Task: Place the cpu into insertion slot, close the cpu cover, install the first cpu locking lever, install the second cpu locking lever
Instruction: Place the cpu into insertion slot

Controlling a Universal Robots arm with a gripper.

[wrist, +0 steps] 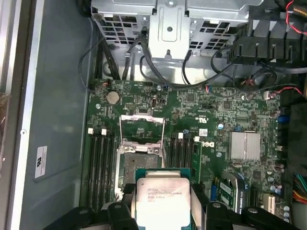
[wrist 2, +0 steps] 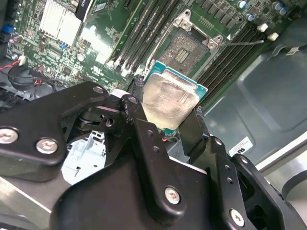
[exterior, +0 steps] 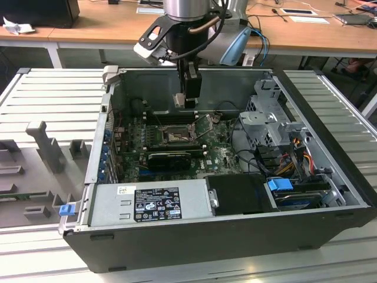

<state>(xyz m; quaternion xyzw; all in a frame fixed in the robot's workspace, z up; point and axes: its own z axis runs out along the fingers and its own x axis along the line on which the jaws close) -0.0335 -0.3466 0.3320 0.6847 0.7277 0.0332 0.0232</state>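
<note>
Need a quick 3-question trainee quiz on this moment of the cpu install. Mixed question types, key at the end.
1. True or false: the pale beige-silver square cpu already sits in the dark square insertion slot.
2. The jaws of the black gripper are: A) open and empty; B) shut on the cpu; C) shut on a cable.
3. Is the thin silvery metal cpu cover raised, or shut over the slot?

Key: 1 false, it is held above the board; 2 B; 3 raised.

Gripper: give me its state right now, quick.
Gripper: shut on the cpu, which is not yet in the insertion slot.
</note>
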